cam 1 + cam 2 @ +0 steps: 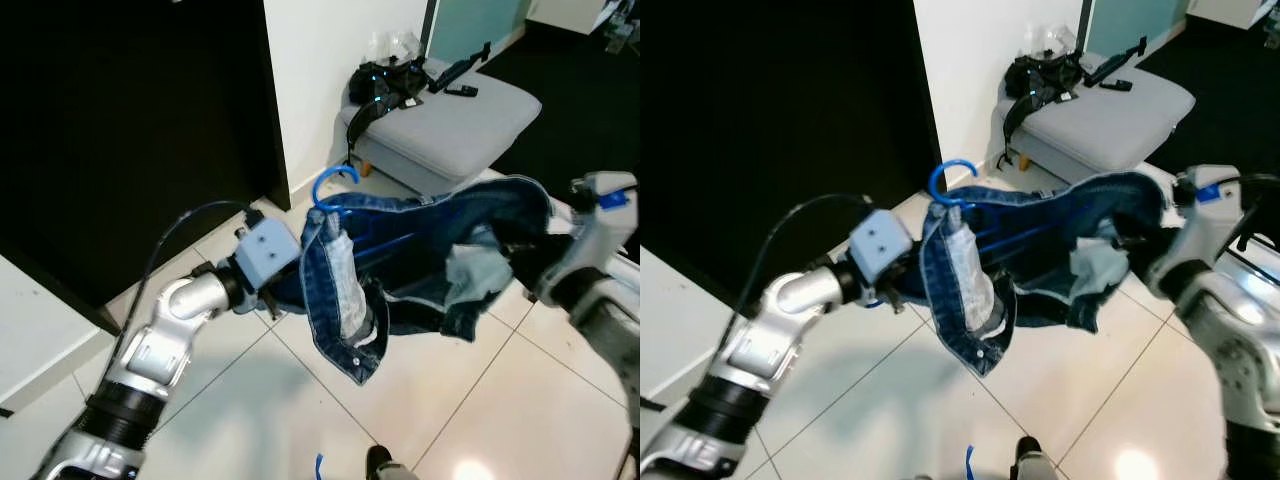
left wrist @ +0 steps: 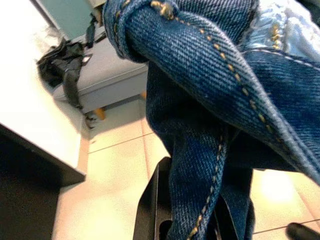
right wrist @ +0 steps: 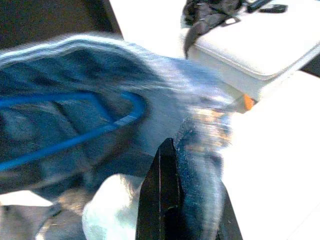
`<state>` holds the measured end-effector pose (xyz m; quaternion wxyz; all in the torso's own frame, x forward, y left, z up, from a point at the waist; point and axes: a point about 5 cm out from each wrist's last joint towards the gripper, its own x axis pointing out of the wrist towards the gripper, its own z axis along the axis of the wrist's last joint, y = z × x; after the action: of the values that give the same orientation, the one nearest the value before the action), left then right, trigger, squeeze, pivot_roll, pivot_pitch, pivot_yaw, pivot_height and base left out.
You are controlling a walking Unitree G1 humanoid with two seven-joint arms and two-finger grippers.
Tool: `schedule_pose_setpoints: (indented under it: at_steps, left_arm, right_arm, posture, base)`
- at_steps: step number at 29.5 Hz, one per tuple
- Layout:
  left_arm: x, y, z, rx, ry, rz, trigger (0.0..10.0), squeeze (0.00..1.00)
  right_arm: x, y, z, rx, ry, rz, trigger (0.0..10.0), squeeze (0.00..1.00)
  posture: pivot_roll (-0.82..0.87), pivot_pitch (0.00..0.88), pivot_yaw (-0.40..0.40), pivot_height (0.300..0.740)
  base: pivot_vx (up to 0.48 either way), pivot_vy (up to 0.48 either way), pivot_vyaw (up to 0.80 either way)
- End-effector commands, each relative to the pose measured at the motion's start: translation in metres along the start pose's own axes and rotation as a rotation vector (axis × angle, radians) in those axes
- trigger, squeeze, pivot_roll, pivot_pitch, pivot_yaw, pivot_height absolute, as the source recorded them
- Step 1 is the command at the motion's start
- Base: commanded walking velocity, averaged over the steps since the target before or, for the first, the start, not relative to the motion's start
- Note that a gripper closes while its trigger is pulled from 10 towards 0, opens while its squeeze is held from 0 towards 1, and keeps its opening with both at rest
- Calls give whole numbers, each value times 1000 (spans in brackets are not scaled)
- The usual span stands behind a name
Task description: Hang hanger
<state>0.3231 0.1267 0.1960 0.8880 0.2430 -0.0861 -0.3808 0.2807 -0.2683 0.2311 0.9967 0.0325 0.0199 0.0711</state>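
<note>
A pair of blue jeans (image 1: 420,260) hangs across a blue hanger whose hook (image 1: 335,185) sticks up above the waistband; its blue bar (image 3: 75,135) shows inside the denim. My left gripper (image 1: 283,290) is shut on the jeans' folded edge at the left, with denim running between its black fingers (image 2: 150,210). At the right end my right gripper (image 1: 522,262) is shut on the jeans too, a fold of cloth pinched beside its finger (image 3: 162,200). The garment is held stretched in the air between both arms, above the tiled floor.
A grey upholstered stool (image 1: 470,110) stands ahead against the white wall (image 1: 340,60), with a black bag (image 1: 395,80) and straps on it. A large dark panel (image 1: 130,120) fills the left side. Pale floor tiles (image 1: 480,400) lie below.
</note>
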Motion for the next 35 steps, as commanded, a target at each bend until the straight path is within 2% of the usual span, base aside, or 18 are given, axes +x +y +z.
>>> schedule_pose_setpoints:
  at_steps: [1, 7, 10, 14, 17, 18, 19, 21, 23, 26, 27, 28, 29, 30, 31, 33, 34, 35]
  left_arm:
    - [-4, 0, -3, -3, 14, -43, 10000, 0]
    - [-2, -8, -7, 40, 58, -115, 10000, 0]
    - [0, -15, -16, 86, 110, -144, 10000, 0]
    - [4, -17, -19, 88, 123, -132, 10000, 0]
    - [12, -22, -16, 63, 116, -116, 10000, 0]
    - [16, -24, -15, 62, 119, -84, 10000, 0]
    - [16, -24, -15, 62, 119, -84, 10000, 0]
    - [19, -23, -15, 39, 120, -38, 10000, 0]
    - [24, -19, -13, -10, 122, 38, 10000, 0]
    - [24, -19, -13, -10, 122, 38, 10000, 0]
    - [25, -18, -13, -25, 124, 68, 10000, 0]
    - [25, -18, -13, -25, 124, 68, 10000, 0]
    - [27, -15, -14, -61, 135, 132, 10000, 0]
    - [27, -15, -14, -61, 135, 132, 10000, 0]
    - [26, -12, -18, -78, 159, 188, 10000, 0]
    - [26, -12, -18, -78, 159, 188, 10000, 0]
    - [24, -9, -23, -82, 187, 242, 10000, 0]
    - [24, -9, -23, -82, 187, 242, 10000, 0]
  right_arm:
    - [-4, 1, 8, -37, -42, 19, 0, 0]
    - [-4, 7, 16, -36, -82, 74, 0, 0]
    - [-4, 11, 28, -7, -144, 121, 0, 0]
    - [-1, 18, 32, -9, -150, 154, 0, 0]
    - [3, 34, 32, -14, -157, 222, 0, 0]
    - [6, 44, 33, -4, -163, 253, 0, 0]
    - [6, 44, 33, -4, -163, 253, 0, 0]
    - [9, 53, 30, 10, -147, 285, 0, 0]
    - [10, 74, 14, 2, -64, 353, 0, 0]
    - [10, 74, 14, 2, -64, 353, 0, 0]
    - [10, 82, 8, 1, -32, 379, 0, 0]
    - [10, 82, 8, 1, -32, 379, 0, 0]
    - [10, 93, 0, 3, -4, 412, 0, 0]
    - [10, 93, 0, 3, -4, 412, 0, 0]
    - [11, 93, -2, 6, 10, 396, 0, 0]
    - [11, 93, -2, 6, 10, 396, 0, 0]
    - [12, 87, -2, 5, 26, 357, 0, 0]
    - [12, 87, -2, 5, 26, 357, 0, 0]
  posture:
    - [36, 233, 96, 740]
    - [31, 230, 97, 740]
    - [25, 214, 93, 740]
    - [23, 202, 92, 740]
    - [23, 197, 93, 740]
    - [24, 200, 94, 740]
    - [24, 200, 94, 740]
    - [22, 200, 93, 740]
    - [22, 201, 90, 740]
    - [22, 201, 90, 740]
    - [21, 201, 90, 740]
    - [21, 201, 90, 740]
    - [24, 202, 90, 740]
    - [24, 202, 90, 740]
    - [23, 202, 90, 740]
    - [23, 202, 90, 740]
    - [21, 202, 89, 740]
    - [21, 202, 89, 740]
  base:
    - [0, 0, 0]
    - [0, 0, 0]
    - [0, 0, 0]
    - [0, 0, 0]
    - [0, 0, 0]
    - [0, 0, 0]
    - [0, 0, 0]
    - [0, 0, 0]
    - [0, 0, 0]
    - [0, 0, 0]
    - [0, 0, 0]
    - [0, 0, 0]
    - [0, 0, 0]
    - [0, 0, 0]
    - [0, 0, 0]
    - [0, 0, 0]
    - [0, 0, 0]
    - [0, 0, 0]
